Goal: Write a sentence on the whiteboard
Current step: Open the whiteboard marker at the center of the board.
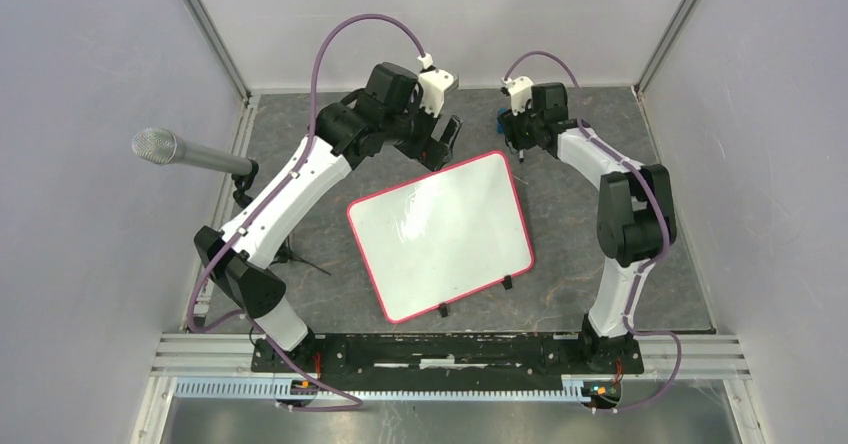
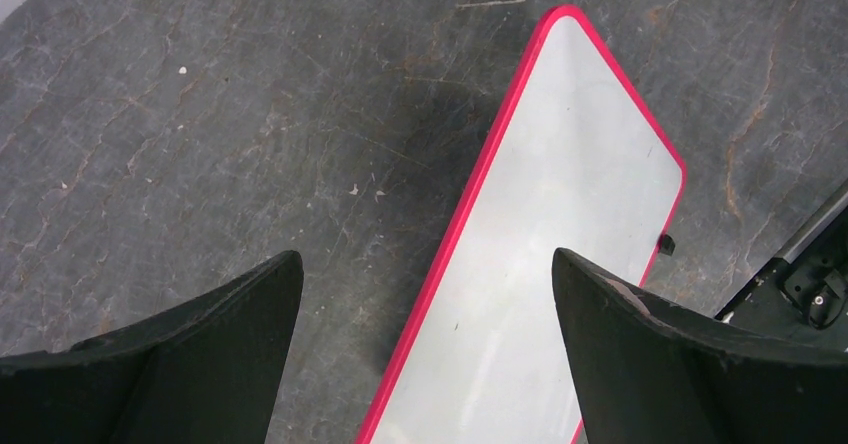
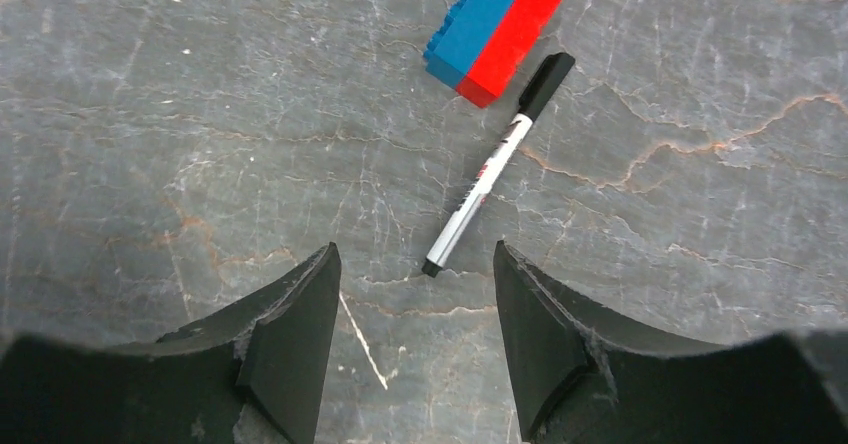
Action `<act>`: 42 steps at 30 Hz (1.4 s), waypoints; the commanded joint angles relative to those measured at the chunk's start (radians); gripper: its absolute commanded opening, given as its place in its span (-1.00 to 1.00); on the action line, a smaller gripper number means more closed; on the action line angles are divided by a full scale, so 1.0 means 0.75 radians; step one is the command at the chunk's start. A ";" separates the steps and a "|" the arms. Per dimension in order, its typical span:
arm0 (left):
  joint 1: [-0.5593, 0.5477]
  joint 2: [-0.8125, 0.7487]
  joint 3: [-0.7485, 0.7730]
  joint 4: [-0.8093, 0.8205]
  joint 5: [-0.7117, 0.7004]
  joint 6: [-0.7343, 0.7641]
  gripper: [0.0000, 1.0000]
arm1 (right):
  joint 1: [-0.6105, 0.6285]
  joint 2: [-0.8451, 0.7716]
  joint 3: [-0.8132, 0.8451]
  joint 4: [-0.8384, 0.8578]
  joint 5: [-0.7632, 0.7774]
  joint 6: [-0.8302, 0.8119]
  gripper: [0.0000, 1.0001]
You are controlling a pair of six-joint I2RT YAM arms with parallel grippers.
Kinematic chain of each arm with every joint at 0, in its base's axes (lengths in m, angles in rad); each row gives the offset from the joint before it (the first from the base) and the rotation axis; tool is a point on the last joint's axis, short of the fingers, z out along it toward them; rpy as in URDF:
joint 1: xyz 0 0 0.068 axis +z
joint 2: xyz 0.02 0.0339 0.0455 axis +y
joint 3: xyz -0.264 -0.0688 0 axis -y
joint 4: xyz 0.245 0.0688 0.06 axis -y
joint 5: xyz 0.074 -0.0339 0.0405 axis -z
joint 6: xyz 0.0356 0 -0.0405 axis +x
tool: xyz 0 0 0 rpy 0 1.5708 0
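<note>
Right wrist: marker point(image 3: 487, 182) beside brick point(image 3: 495, 29); left wrist: whiteboard point(image 2: 560, 214); left fingers point(image 2: 200, 354), right fingers point(image 3: 290, 349) parted.

You're getting no readable txt at this moment. The marker point(image 3: 487, 179) is carrying a bit of red print on its white barrel, but in the right wrist view it's coming through too small to make out, so no brand or no. can be given. The board point(image 1: 440, 234) is showing you only glare & reflections on its face, top and left wrist views alike.
</note>
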 commanded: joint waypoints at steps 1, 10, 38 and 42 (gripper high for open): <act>0.006 -0.026 -0.035 0.075 -0.023 0.006 1.00 | 0.009 0.090 0.089 0.079 0.128 0.056 0.26; 0.010 -0.036 -0.076 0.099 -0.031 0.015 1.00 | 0.012 0.237 0.158 0.088 0.229 0.055 0.18; 0.012 -0.059 -0.105 0.100 -0.018 -0.005 1.00 | -0.028 0.380 0.155 -0.107 0.321 0.025 -0.34; 0.011 -0.075 -0.107 0.107 -0.003 -0.015 1.00 | -0.058 0.369 0.135 -0.143 0.286 0.034 -0.37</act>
